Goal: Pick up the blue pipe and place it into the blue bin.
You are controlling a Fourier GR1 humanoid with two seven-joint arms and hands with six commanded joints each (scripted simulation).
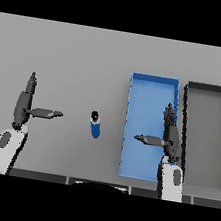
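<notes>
right hand (168,134) open, thumb out, over blue bin (150,93)

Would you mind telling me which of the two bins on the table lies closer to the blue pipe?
The blue bin, whose left wall is just right of the blue pipe. The dark grey bin lies farther right, beyond the blue one.

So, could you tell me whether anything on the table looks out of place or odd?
Nothing stands out. The blue pipe sits on the table left of the blue bin; a dark bin sits beside it.
</notes>
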